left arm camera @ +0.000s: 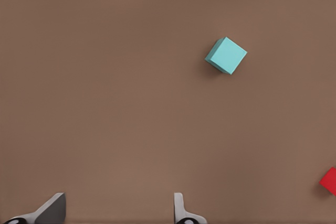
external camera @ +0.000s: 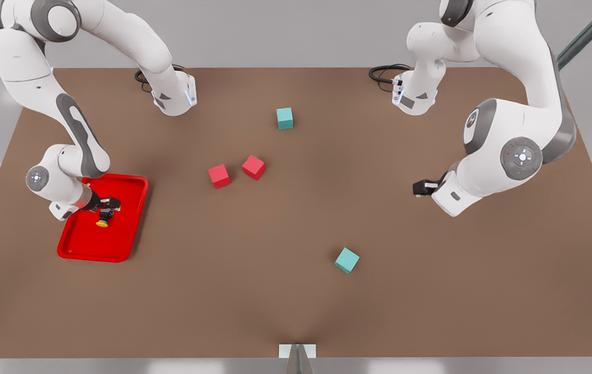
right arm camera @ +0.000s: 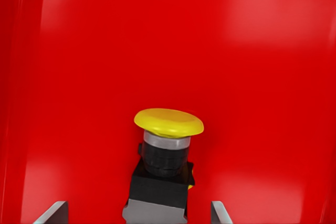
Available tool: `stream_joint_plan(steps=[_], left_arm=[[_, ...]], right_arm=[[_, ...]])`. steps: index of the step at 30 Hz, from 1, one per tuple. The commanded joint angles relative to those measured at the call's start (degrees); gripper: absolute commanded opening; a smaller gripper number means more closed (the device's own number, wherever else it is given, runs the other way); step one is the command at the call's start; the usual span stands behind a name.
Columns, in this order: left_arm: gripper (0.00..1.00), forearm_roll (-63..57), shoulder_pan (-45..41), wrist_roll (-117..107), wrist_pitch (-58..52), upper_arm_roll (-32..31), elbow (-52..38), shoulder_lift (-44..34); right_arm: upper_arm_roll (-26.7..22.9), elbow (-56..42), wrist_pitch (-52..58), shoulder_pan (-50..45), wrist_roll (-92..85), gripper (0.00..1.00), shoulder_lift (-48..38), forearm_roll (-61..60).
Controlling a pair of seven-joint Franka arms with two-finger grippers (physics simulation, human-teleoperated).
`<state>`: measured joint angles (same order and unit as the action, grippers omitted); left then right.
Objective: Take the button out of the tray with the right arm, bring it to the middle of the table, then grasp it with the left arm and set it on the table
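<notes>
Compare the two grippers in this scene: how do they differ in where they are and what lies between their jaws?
The right gripper is low over the tray, jaws open with the button between them; the left gripper hangs over bare table at the front view's right, jaws open around nothing. The right is at work; the left waits. Both are black, two-fingered, on white arms.

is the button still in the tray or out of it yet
In the tray. The button sits over the red tray floor, between the open fingers of the right gripper. The left gripper waits, open, over the table.
</notes>
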<state>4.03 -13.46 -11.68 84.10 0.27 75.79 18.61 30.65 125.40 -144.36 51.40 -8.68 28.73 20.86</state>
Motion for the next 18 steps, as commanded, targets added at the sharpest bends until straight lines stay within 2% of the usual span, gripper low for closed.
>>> stream_joint_plan(steps=[1, 10, 13, 18], left_arm=[[1.0, -0.07, 0.02, -1.15, 0.28, 0.0, -0.03, 0.02], [1.0, -0.07, 0.02, -1.15, 0.28, 0.0, -0.12, -0.15], [1.0, -0.07, 0.02, -1.15, 0.28, 0.0, -0.12, -0.15], [1.0, 0.28, -0.16, -1.41, -0.34, -0.09, -0.12, -0.68]], right_arm=[[-0.06, 0.02, -1.1, 0.01, 0.07, 1.0, 0.1, -0.12], [-0.15, 0.19, -1.81, -0.16, -0.02, 1.0, 0.72, -0.03], [-0.15, 0.54, -1.81, 0.01, 0.07, 0.61, 0.45, -0.12], [-0.15, 0.54, -1.81, 0.01, 0.07, 0.59, 0.54, -0.12]])
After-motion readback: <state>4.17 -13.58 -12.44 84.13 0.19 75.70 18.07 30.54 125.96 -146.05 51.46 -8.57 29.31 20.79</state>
